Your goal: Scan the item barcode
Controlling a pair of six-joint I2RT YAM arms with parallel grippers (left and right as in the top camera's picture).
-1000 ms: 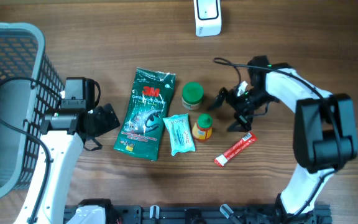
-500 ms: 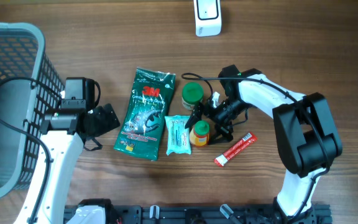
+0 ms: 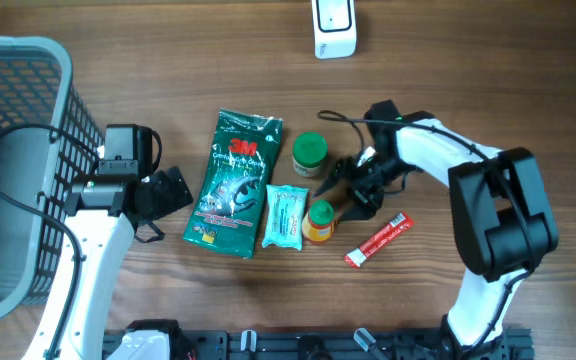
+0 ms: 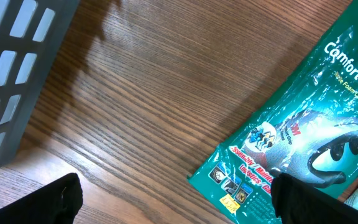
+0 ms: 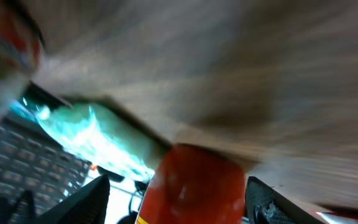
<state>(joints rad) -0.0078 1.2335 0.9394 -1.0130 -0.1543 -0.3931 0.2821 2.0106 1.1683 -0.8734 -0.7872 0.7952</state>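
A small yellow bottle with a green cap (image 3: 319,221) stands between a teal wipes pack (image 3: 286,216) and a red stick pack (image 3: 377,240). My right gripper (image 3: 348,192) reaches in from the right, just beside the bottle. In the blurred right wrist view the bottle (image 5: 194,180) fills the space between the fingers of the right gripper (image 5: 185,194), with a gap left on one side. The white scanner (image 3: 334,26) sits at the far table edge. My left gripper (image 3: 164,192) stands open beside the green glove pack (image 3: 235,183), its corner (image 4: 278,155) in the left wrist view above the left gripper (image 4: 182,202).
A grey plastic basket (image 3: 13,150) fills the left side, close behind my left arm. A green-lidded jar (image 3: 310,153) stands just beyond the bottle and the right gripper. A black cable loops above the right wrist.
My right gripper swung in from the right to the yellow bottle and its jaws have narrowed round it. The bottle shifted slightly toward the front left. The left arm stayed still.
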